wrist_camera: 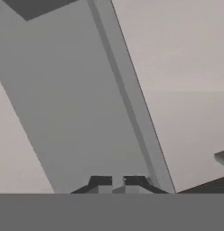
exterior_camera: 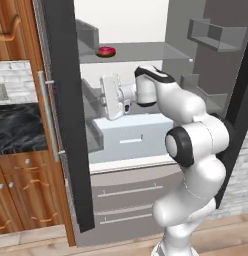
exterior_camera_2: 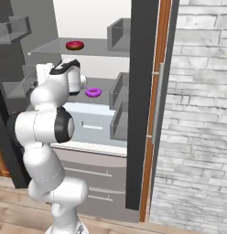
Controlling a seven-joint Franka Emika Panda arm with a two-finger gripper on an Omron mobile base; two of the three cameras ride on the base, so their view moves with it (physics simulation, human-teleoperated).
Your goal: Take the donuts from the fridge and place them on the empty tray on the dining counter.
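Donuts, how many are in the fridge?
2. The red-pink donut sits on the upper shelf. The purple donut sits on the shelf below, beside the robot's arm. More may be hidden behind the arm.

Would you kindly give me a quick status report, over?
Gripper in front of the fridge, by its left door, jaws nearly shut, empty. Red-pink donut on upper shelf, purple donut on shelf below. Nothing blocking.

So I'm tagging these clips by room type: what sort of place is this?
A home kitchen, most likely: an open fridge with donuts on its shelves, the red-pink one above the purple one, beside wooden cabinets and a black marble counter.
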